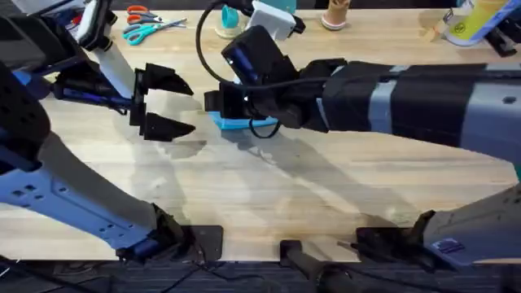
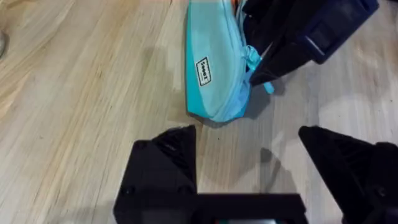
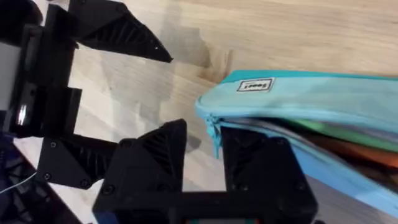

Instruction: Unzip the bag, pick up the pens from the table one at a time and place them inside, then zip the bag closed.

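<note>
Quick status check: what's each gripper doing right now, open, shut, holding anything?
Left gripper: open, holding nothing, facing the bag's end.
Right gripper: at the bag's zipper end; whether it grips the pull cannot be told.

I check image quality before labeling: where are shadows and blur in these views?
Overhead: the right arm looms large and soft, casting broad shadows on the table. Left wrist: the bag is sharp, with a dark shadow under its end. Right wrist: own end effector is slightly blurred.

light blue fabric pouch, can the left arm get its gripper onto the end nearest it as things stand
Probably yes. The left gripper is open facing the light blue fabric pouch, with bare wooden table between them; the right gripper sits on the zipper side.
</note>
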Available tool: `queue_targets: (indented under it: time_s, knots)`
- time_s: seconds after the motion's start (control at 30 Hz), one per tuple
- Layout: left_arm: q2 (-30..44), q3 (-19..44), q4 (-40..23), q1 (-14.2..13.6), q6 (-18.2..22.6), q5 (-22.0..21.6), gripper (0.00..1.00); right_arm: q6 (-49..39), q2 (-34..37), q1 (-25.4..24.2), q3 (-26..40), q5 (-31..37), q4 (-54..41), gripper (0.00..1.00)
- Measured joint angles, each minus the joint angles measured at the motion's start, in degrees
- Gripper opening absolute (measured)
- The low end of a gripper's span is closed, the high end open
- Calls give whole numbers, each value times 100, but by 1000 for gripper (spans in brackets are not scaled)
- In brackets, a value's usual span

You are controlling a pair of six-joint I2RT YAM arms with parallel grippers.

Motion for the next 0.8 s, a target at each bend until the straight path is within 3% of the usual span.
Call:
queue_targets:
  time_s: [0.23, 0.43, 0.8]
  knots:
    - [0, 0, 0, 0, 0, 0, 995, 101, 0, 0, 0, 138, -13, 202]
    - [0, 0, 0, 0, 0, 0, 996, 122, 0, 0, 0, 155, -13, 36]
    - [0, 0, 0, 0, 0, 0, 995, 122, -3, 0, 0, 155, 9, 32]
